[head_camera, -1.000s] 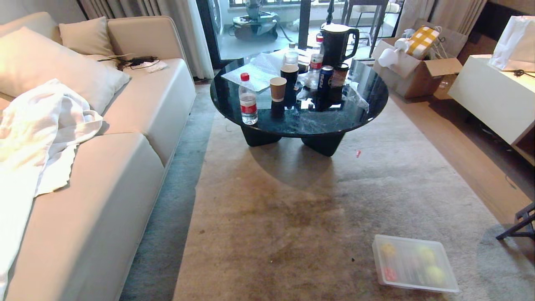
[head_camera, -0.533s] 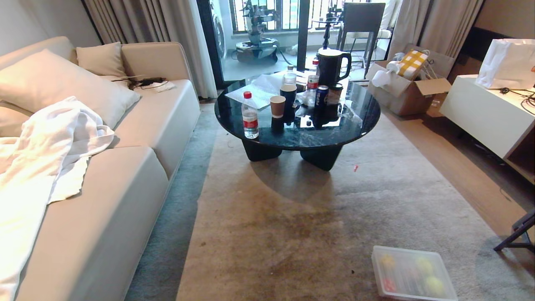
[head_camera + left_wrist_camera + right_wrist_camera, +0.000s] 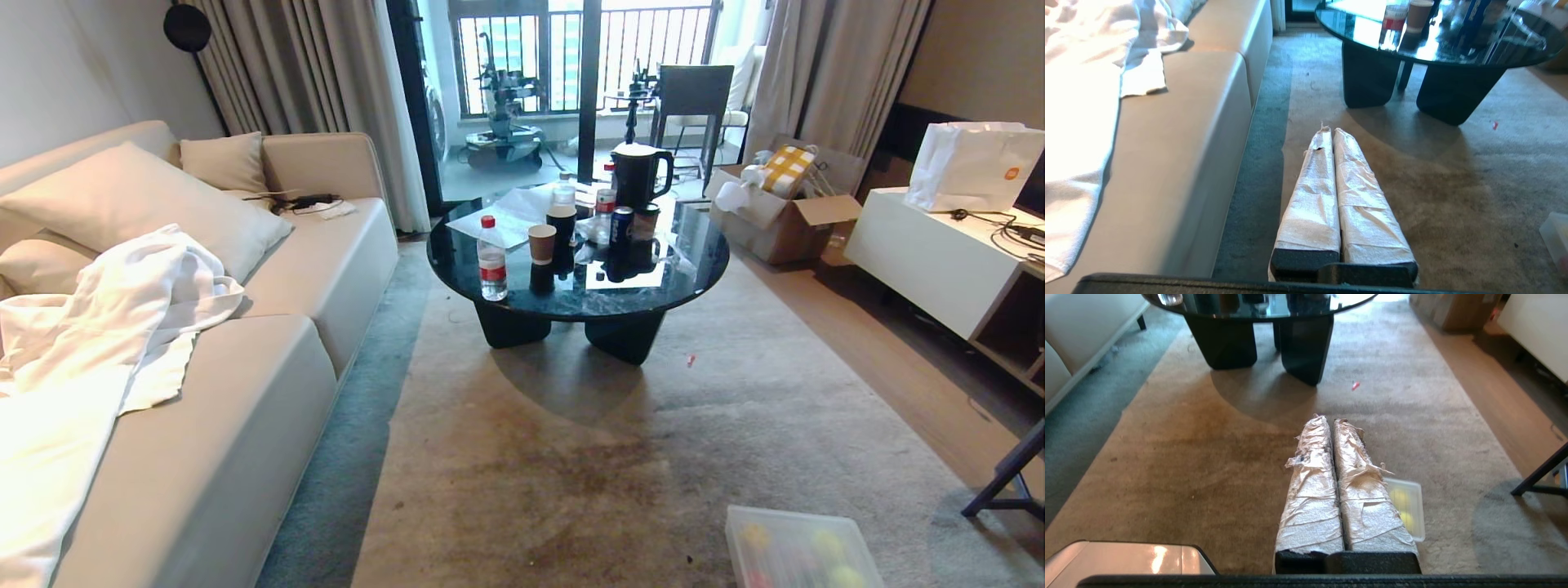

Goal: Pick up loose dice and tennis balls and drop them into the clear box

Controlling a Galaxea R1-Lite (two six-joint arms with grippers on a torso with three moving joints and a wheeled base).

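Two grippers hang parked above the rug, neither reaching for anything: the left gripper [image 3: 1331,131] has its paper-wrapped fingers pressed together, and the right gripper [image 3: 1329,418] likewise has its fingers closed on nothing. The clear box [image 3: 739,523] sits on the beige rug [image 3: 571,457] at the near right, cut off by the lower edge of the head view; through its cloudy walls show two tennis balls [image 3: 829,545], a yellow die [image 3: 755,535] and a reddish spot too blurred to name. In the right wrist view the box [image 3: 1414,506] lies just under and beside the closed fingers, partly hidden by them. Well beyond, a round black coffee table [image 3: 522,286] stands mid-rug, crowded with a water bottle [image 3: 491,261], a paper cup [image 3: 541,243], a can [image 3: 621,226] and a black kettle [image 3: 637,173]. A cream sofa [image 3: 269,384] with a white towel [image 3: 122,310] runs along the left, a cardboard carton [image 3: 784,224] and a white cabinet [image 3: 931,261] stand at the right. A small red scrap [image 3: 691,359] lies on the rug near the table.
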